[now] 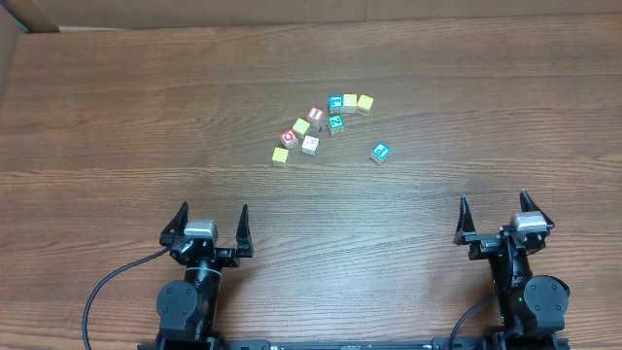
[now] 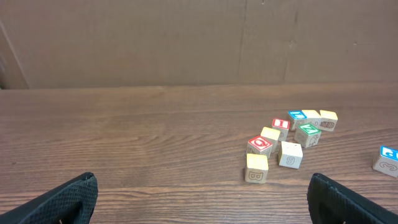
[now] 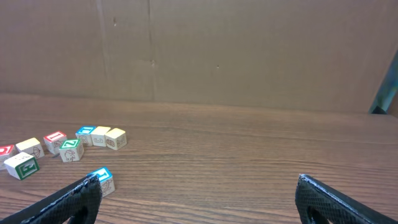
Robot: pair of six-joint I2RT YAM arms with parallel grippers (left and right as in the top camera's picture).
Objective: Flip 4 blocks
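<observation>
The blocks lie in a loose cluster at the table's middle, far ahead of both grippers. Nearest the left arm is a yellow block [image 1: 281, 155] [image 2: 257, 168], with a whitish block [image 1: 310, 145] [image 2: 290, 154] beside it. A teal-green-faced block [image 1: 335, 122] [image 2: 308, 134] [image 3: 71, 149] sits deeper in the cluster. A blue-faced block [image 1: 380, 152] [image 3: 101, 180] lies apart to the right, well ahead and to the left of my right gripper. My left gripper [image 1: 213, 219] [image 2: 202, 202] and right gripper [image 1: 494, 209] [image 3: 196, 199] stand wide open near the front edge, nothing between their fingers.
Two red-faced cubes [image 1: 288, 137] [image 1: 315, 115], another blue-faced cube [image 1: 336, 102] and three more yellow cubes [image 1: 358, 102] share the cluster. A brown cardboard wall [image 2: 199, 37] rises behind the wooden table [image 1: 117, 117]. A black cable [image 1: 107, 287] trails from the left gripper.
</observation>
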